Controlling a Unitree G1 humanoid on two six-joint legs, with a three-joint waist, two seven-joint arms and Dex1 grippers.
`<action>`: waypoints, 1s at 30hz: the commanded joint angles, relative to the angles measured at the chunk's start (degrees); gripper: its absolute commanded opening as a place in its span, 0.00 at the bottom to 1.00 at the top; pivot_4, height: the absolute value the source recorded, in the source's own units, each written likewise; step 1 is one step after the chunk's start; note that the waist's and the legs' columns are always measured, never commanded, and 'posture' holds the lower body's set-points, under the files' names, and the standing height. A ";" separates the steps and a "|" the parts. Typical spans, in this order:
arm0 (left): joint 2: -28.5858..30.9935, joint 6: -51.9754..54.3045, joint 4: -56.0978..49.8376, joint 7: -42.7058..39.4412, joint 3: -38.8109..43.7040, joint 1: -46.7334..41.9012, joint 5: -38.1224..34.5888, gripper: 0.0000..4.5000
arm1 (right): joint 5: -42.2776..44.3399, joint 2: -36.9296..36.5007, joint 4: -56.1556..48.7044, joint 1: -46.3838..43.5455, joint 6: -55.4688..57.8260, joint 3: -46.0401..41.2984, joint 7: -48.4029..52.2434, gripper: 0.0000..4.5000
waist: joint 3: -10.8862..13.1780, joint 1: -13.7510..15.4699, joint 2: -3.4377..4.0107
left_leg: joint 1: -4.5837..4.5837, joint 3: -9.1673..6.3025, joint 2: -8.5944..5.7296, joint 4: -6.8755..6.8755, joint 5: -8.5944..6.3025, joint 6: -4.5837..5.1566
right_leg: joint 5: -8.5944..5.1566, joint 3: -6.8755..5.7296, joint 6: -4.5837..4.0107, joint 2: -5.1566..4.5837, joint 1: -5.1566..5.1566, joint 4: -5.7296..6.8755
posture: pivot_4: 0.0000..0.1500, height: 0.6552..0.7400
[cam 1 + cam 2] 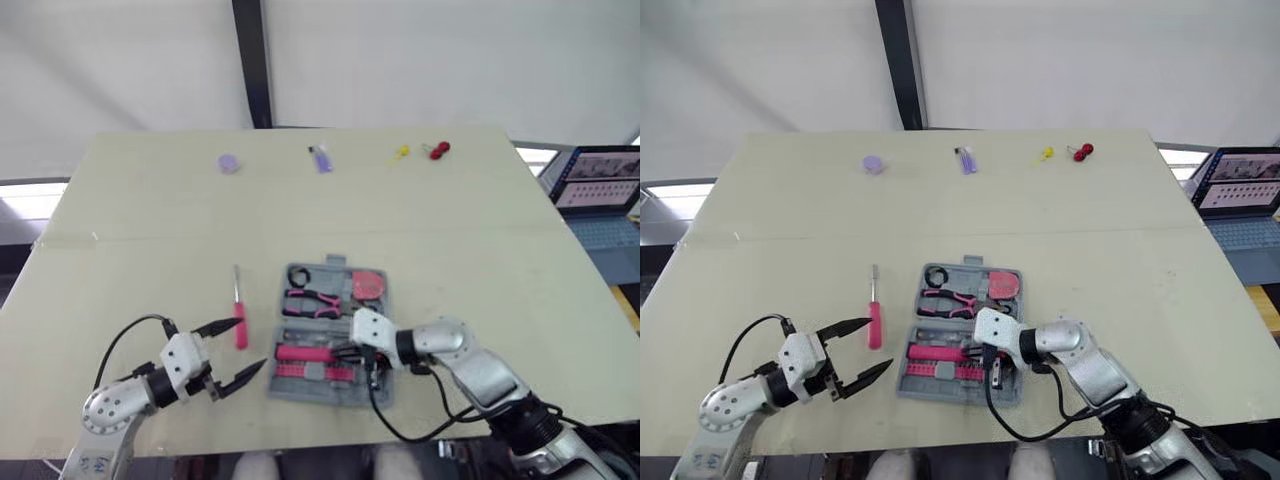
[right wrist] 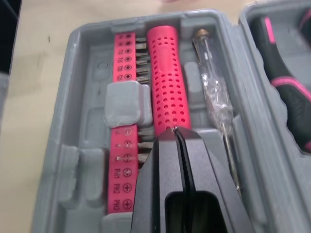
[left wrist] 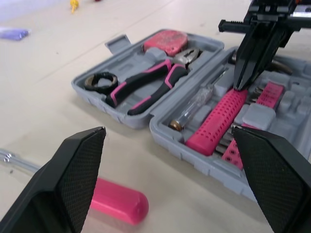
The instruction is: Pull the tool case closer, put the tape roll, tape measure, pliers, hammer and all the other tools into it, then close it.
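The grey tool case (image 1: 372, 388) lies open near the table's front edge. Its far half holds a black tape roll (image 1: 299, 274), pink-handled pliers (image 1: 311, 301) and a pink tape measure (image 1: 368, 284). The near half holds the hammer with its pink handle (image 2: 165, 77), a clear tester screwdriver (image 2: 214, 92) and a pink bit strip (image 2: 124, 145). My right gripper (image 2: 176, 130) is shut, its tip resting on the hammer handle. A pink-handled screwdriver (image 1: 240, 328) lies on the table left of the case. My left gripper (image 1: 246, 346) stands open just in front of that screwdriver, holding nothing.
Along the table's far side lie a purple cap (image 1: 228, 162), a purple item (image 1: 321, 158), a yellow piece (image 1: 401, 152) and a red piece (image 1: 438, 149). A laptop (image 1: 600, 180) sits off the table's right side. A black cable (image 1: 125, 340) loops behind my left wrist.
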 commanded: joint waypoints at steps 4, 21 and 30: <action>1.08 12.96 -6.84 2.25 1.06 -3.48 -5.10 1.00 | 13.78 -4.70 -8.99 0.29 10.94 -14.94 1.56 0.01 | 0.93 0.46 0.14 | -0.07 0.00 0.00 0.07 0.00 0.00 | 0.00 0.04 0.00 0.00 -0.09 0.10 | 1.00 1.00; 2.23 14.59 9.27 21.70 26.98 -2.78 -2.65 1.00 | 13.17 -7.73 7.46 22.38 -7.91 -52.36 -13.89 0.99 | 1.24 1.28 -0.26 | 0.01 0.16 0.01 -0.01 0.00 0.00 | 0.01 0.11 0.01 -0.01 -0.14 0.11 | 1.00 1.00; 0.64 14.58 8.21 25.77 26.10 -3.17 -0.45 1.00 | 14.40 -6.54 11.73 21.46 -10.55 -52.11 -15.21 0.99 | 1.29 1.07 -0.24 | 0.03 0.16 0.01 -0.02 0.01 -0.02 | 0.01 0.12 0.01 -0.01 -0.15 0.15 | 1.00 1.00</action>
